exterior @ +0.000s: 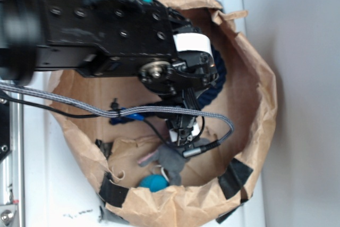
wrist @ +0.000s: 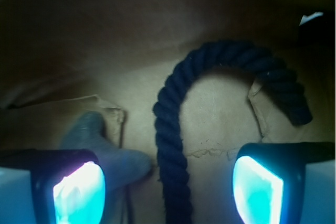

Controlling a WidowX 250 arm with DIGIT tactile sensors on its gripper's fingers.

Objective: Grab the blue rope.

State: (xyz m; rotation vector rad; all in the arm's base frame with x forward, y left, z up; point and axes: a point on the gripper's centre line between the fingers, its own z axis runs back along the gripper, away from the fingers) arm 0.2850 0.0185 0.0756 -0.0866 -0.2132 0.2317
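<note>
1. In the wrist view the fingers (wrist: 168,182) are spread wide and grasping nothing — one pale glowing pad (wrist: 79,192) sits low left, the other low right.
2. Between them runs the blue rope (wrist: 170,140), lying on the brown paper floor of the bag; the pads are not touching it.
3. Its long straight part runs up from the bottom edge of the wrist view, about midway between the pads. It then bends over in an arch to the right and hooks back down to a blunt end at the right. Picture an upside-down J.
4. A grey soft object (wrist: 100,145) lies just left of the rope's straight part, above the left pad.
5. From the exterior view, the black arm (exterior: 106,30) reaches down into a crumpled brown paper bag (exterior: 255,78) — rim rolled, patched with black tape (exterior: 236,176).
6. A dark coil of the rope shows past the wrist near the bag's right wall.
7. A grey braided cable (exterior: 79,102) crosses the bag's opening.
8. A teal ball (exterior: 154,182) rests near the bag's front wall.
9. The bag stands on a white table (exterior: 53,184); a pale wall sits at the right.
</note>
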